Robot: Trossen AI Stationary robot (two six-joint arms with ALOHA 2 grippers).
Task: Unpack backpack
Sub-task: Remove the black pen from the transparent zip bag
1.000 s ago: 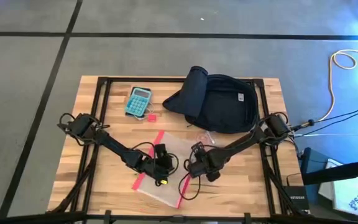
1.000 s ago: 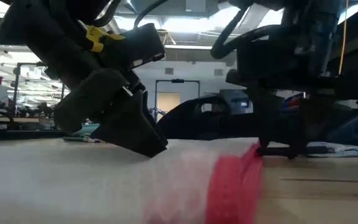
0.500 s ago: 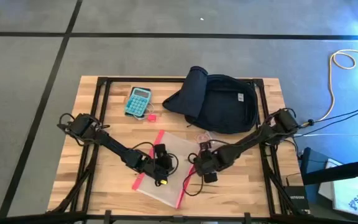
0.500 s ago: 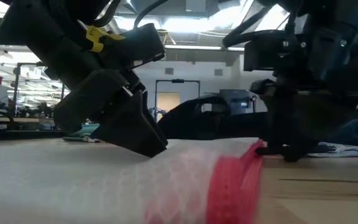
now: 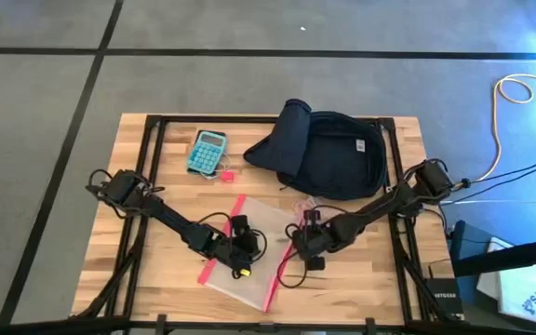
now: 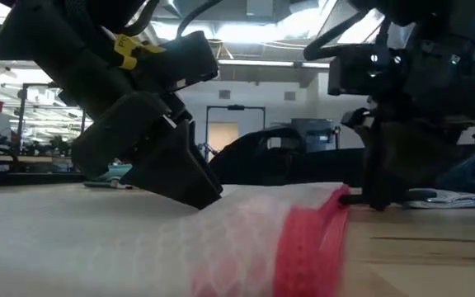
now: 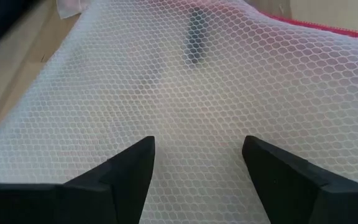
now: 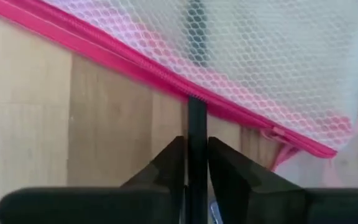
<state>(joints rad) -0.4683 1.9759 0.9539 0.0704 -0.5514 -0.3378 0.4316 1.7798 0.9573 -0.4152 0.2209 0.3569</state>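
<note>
The dark navy backpack (image 5: 331, 156) lies on its back at the table's far right. Nearer the front lies a clear mesh pouch (image 5: 249, 244) with red zip edges, flat on the wood. My left gripper (image 5: 241, 246) stands open on the pouch's mesh face (image 7: 191, 74). My right gripper (image 5: 302, 242) is at the pouch's right red edge (image 8: 123, 59), shut on a thin black object. A dark slim object (image 7: 196, 34) shows through the mesh. My left gripper rests its two open fingertips (image 7: 138, 155) on the pouch's upper mesh face, slanting down from the table's left. The pouch lies flat under them (image 6: 200, 198). My right gripper pinches the black object between its two fingers, just outside the red zip edge. The fingers point down at the table (image 6: 378, 198) and lie along the object.
A teal calculator (image 5: 207, 151) lies at the far left, with a small red item (image 5: 225, 174) beside it. Bare wood lies along the left side and the near right corner. Cables (image 5: 519, 102) trail on the floor to the right.
My right gripper has shifted a little toward the table's right and far edges, beside the pouch's red edge, and its arm has swung outward. It stays shut. My left gripper and the pouch have kept still.
</note>
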